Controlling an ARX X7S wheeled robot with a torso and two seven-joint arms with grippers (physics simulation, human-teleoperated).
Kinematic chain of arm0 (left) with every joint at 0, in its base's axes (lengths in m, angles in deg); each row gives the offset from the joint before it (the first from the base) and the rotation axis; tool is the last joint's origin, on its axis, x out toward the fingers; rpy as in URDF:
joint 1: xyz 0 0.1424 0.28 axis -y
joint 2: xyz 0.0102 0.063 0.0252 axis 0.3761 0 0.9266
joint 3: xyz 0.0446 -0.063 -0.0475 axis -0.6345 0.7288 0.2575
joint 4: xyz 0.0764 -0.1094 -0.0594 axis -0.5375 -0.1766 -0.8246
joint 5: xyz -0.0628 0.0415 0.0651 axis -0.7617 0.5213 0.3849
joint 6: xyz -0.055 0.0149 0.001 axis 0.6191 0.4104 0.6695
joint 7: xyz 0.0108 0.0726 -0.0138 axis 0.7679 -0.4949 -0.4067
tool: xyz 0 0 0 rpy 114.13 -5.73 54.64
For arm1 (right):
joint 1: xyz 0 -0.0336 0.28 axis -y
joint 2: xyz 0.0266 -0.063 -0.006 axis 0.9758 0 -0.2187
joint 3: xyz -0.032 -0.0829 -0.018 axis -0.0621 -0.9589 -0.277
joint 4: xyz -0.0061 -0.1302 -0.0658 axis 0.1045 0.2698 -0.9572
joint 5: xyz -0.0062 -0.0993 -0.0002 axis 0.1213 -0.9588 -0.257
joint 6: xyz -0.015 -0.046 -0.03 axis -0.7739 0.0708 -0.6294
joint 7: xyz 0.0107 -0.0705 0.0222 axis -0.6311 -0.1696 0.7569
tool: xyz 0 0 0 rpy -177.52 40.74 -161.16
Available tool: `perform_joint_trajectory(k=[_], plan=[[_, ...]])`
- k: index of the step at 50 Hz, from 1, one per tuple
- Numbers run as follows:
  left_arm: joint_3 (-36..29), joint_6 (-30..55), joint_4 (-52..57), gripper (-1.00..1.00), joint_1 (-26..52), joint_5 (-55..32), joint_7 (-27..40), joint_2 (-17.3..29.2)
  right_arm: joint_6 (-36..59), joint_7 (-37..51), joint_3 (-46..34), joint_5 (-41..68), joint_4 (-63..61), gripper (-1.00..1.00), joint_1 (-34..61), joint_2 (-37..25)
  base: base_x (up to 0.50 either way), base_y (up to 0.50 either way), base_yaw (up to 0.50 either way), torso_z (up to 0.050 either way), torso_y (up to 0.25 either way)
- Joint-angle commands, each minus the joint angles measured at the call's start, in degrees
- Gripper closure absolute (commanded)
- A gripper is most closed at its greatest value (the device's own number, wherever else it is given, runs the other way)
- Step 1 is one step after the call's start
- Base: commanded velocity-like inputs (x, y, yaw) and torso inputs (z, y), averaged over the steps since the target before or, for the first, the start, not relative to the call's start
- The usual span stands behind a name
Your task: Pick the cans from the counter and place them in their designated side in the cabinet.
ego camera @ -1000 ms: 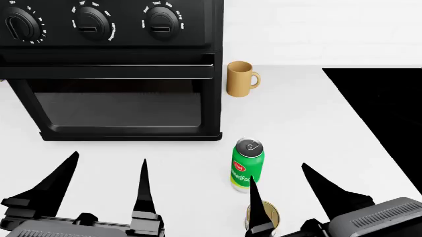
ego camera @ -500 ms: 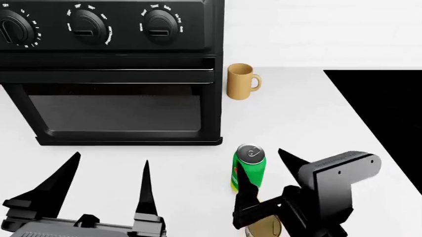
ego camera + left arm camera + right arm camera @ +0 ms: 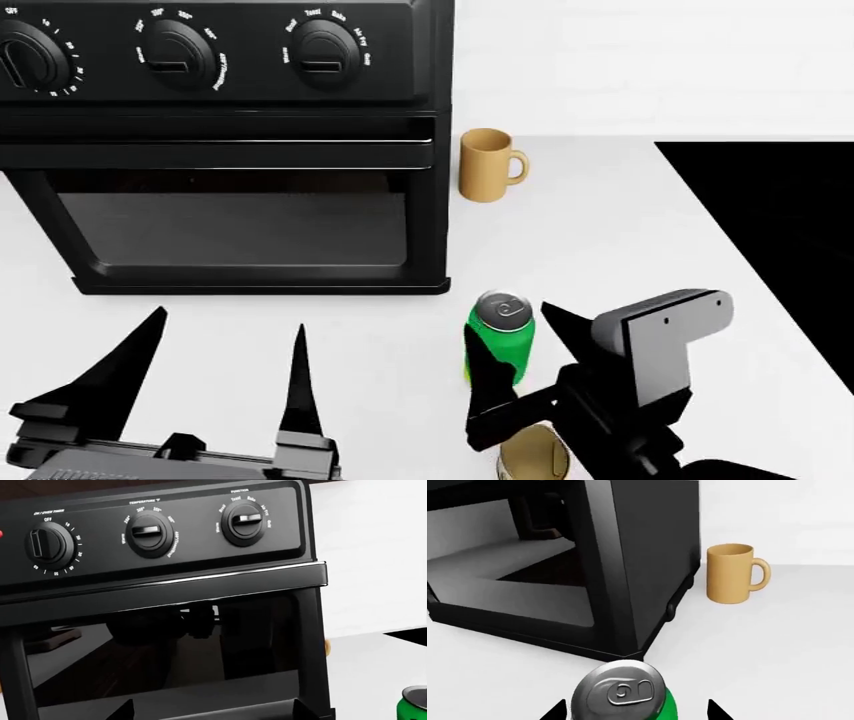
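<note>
The right pincer (image 3: 518, 350) was spread wide around the green can (image 3: 502, 338) — 1 dark finger on each side of it, neither visibly pressing the can's wall, so nothing was gripped. The can stood upright on the white tabletop (image 3: 627, 230), just in front of the black toaster oven's (image 3: 220, 140) near right corner, its silver pull-tab lid facing up. In the right wrist view that can (image 3: 624, 696) sat dead centre between the 2 fingertips, with the tan mug (image 3: 735, 573) standing well behind it beside the oven's side wall. The short tin (image 3: 537, 456) with the gold lid rested on the tabletop close below the right arm, partly hidden by it. Over on the other side, the left pincer (image 3: 220, 372) hung with its 2 long fingers parted and holding nothing, low in front of the oven door. The left wrist view faced the oven's 3 knobs and glass door — a sliver of the green can (image 3: 415, 706) showed at the edge. The black cooktop (image 3: 781, 230) lay off to the right.
</note>
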Motion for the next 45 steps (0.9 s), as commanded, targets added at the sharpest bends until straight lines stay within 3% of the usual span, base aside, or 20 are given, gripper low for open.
perform_joint_trajectory(k=[1,8,9,22,28,38,45], plan=[[-0.04,-0.10,-0.31,-1.00,0.23,-0.25,0.00,-0.37,-0.33,-1.19,-0.87,0.46,-0.44,-1.00,-1.29,0.19,0.00,0.00,0.00,0.000,0.000],[-0.09,0.34,0.08,-1.00,0.26,-0.18,0.25,-0.58,-0.46,-1.89,-1.02,0.30,0.76,-1.00,-1.66,0.79,0.00,0.00,0.00,0.000,0.000],[-0.13,0.41,0.09,-1.00,0.26,-0.15,0.29,-0.63,-0.67,-2.14,-0.93,0.13,1.01,1.00,-1.70,0.88,0.00,0.00,0.00,0.000,0.000],[-0.20,0.50,0.03,-1.00,0.22,-0.09,0.22,-0.63,-3.29,-3.49,0.00,-2.65,2.46,1.00,-2.63,0.69,0.00,0.00,0.00,0.000,0.000],[-0.32,0.52,0.11,-1.00,0.33,-0.10,0.15,-0.66,-4.07,2.37,3.46,-5.41,-4.82,1.00,0.31,-3.45,0.00,0.00,0.00,0.000,0.000],[-0.64,-1.05,-1.64,-1.00,-0.79,0.57,-1.13,-0.97,1.48,13.51,12.86,0.08,-16.19,1.00,15.48,-10.21,0.00,0.00,0.00,0.000,0.000],[-0.55,-1.98,-2.86,-1.00,-1.29,0.51,-2.19,-1.25,10.03,21.61,22.21,10.14,-20.30,1.00,36.45,-11.19,0.00,0.00,0.00,0.000,0.000]])
